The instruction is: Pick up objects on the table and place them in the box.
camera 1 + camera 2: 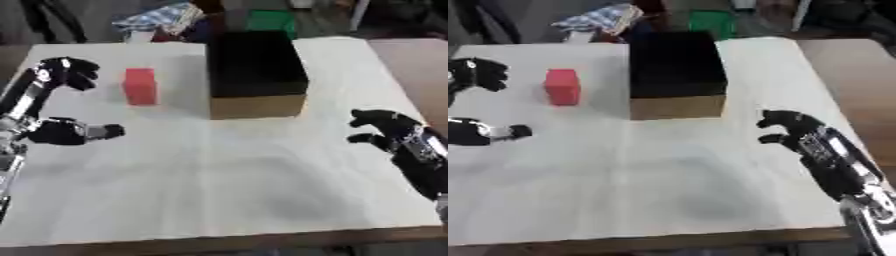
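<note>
Far centre of the table [219, 190]: an open box [256, 75], dark inside, tan front wall. Just left of it, apart, a red block [140, 86] stands upright on the white surface. Left hand [66, 72] hovers left of the block, not touching, fingers curled loosely with thumb spread, holding nothing. Right hand [794, 131] sits near right, well clear of the box, fingers bent downward, empty.
</note>
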You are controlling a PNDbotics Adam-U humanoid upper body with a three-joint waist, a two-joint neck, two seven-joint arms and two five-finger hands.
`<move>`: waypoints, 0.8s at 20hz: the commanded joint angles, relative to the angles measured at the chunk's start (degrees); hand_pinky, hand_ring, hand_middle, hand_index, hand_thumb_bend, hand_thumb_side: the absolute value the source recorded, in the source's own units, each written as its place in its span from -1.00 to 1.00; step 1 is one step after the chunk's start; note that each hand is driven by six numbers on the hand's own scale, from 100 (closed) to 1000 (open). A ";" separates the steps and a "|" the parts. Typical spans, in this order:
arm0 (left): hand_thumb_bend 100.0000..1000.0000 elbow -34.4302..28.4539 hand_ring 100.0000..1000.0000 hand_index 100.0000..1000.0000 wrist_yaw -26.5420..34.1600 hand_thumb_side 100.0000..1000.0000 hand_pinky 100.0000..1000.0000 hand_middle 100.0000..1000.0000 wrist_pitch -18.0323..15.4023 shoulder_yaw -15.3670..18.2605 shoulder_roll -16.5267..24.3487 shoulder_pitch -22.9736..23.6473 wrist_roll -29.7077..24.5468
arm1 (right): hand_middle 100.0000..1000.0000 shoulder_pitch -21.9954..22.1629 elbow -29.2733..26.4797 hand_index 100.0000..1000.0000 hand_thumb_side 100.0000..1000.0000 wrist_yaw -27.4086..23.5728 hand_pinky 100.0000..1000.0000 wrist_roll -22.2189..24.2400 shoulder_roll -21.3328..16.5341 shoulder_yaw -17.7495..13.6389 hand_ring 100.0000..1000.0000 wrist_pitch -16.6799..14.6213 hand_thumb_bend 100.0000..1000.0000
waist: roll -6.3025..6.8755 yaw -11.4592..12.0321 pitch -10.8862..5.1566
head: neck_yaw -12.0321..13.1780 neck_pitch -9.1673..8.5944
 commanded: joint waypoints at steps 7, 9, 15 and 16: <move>0.16 2.09 0.15 0.38 -1.59 -1.00 0.25 0.10 -1.09 -0.86 7.47 -3.84 -1.16 | 0.37 -0.39 -0.64 0.60 0.49 -0.04 0.48 0.05 -0.81 -0.34 1.00 0.06 -1.00 | 0.31 -0.43 -0.83 | -0.32 -0.41; 0.10 3.55 0.14 0.37 -2.42 -0.99 0.25 0.08 -1.45 -1.38 9.20 -5.34 -1.12 | 0.37 -0.36 -0.62 0.60 0.49 -0.03 0.48 0.11 -0.85 -0.27 1.00 0.06 -1.00 | 0.33 -0.62 -0.90 | -0.33 -0.50; 0.09 10.31 0.12 0.34 -5.25 -0.90 0.26 0.06 -2.37 -3.88 13.62 -11.72 -1.57 | 0.37 -0.22 -0.57 0.60 0.49 -0.04 0.48 0.29 -0.96 -0.05 1.00 0.04 -1.00 | 0.40 -1.46 -1.16 | -0.28 -0.51; 0.10 12.07 0.12 0.34 -6.02 -0.88 0.27 0.06 -2.61 -4.59 14.09 -13.14 -2.34 | 0.37 -0.21 -0.56 0.60 0.49 -0.05 0.48 0.34 -0.97 0.00 1.00 0.06 -1.00 | 0.44 -1.63 -1.22 | -0.19 -0.48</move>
